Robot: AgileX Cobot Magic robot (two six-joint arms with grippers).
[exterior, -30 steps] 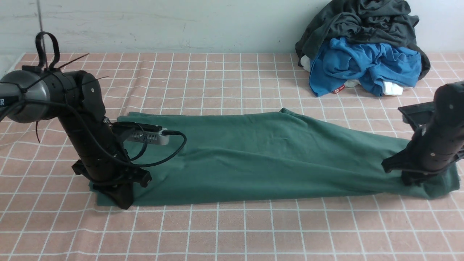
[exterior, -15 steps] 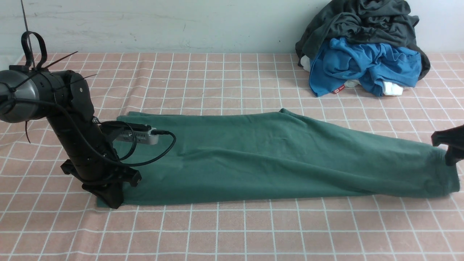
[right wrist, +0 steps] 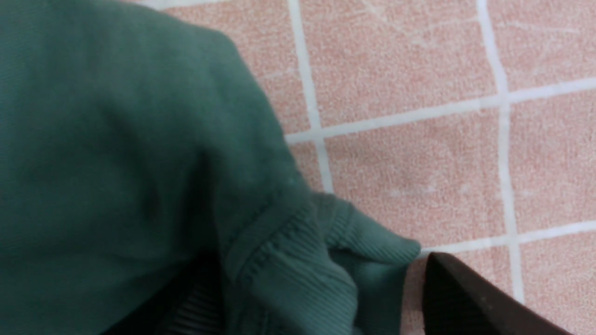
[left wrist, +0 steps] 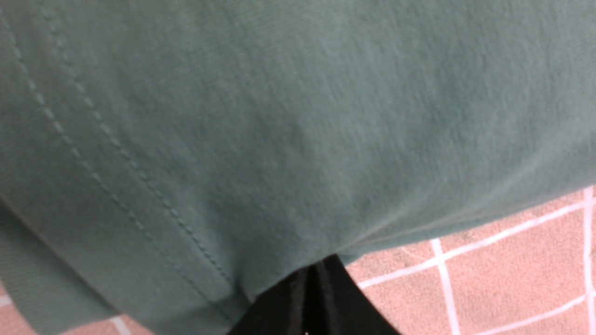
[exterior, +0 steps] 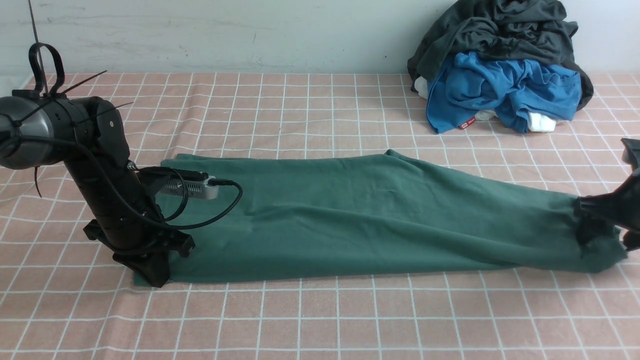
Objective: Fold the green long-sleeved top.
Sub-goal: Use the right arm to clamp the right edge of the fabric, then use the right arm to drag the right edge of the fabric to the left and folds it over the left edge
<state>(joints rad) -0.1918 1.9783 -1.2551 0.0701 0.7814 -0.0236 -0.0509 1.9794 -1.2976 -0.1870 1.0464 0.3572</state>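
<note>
Green long-sleeved top [exterior: 360, 220] cloth is pinched in my left gripper [exterior: 152, 272]: its jaws are pressed together on the near corner beside the stitched hem [left wrist: 116, 177], low against the checked tablecloth [exterior: 320, 320]. My right gripper [exterior: 597, 235] holds nothing. Its jaws stand wide, with the ribbed cuff [right wrist: 298, 270] bunched between them. One finger [right wrist: 465, 298] is bare on the tablecloth just beside the cuff, and the other seems to sit under the fabric, though I cannot see it clearly. Between my two grippers the garment lies as one long band across the table, broad at my left and tapering toward my right, mostly flat with shallow wrinkles. The blue garment [exterior: 500, 95] and the dark grey garment [exterior: 500, 35] are heaped at the far right by the wall, well apart from my work. I judge this top to be soft, limp and light. It will sag wherever I do not support it, drag a little on the tablecloth, and keep no crease unless I lay it down and smooth it. The best holds are the doubled edges, meaning the ribbed cuff on my right and the stitched hem on my left, where the thicker cloth gives my jaws something to bite. The danger is catching only the upper layer, so I would close on the full thickness.
</note>
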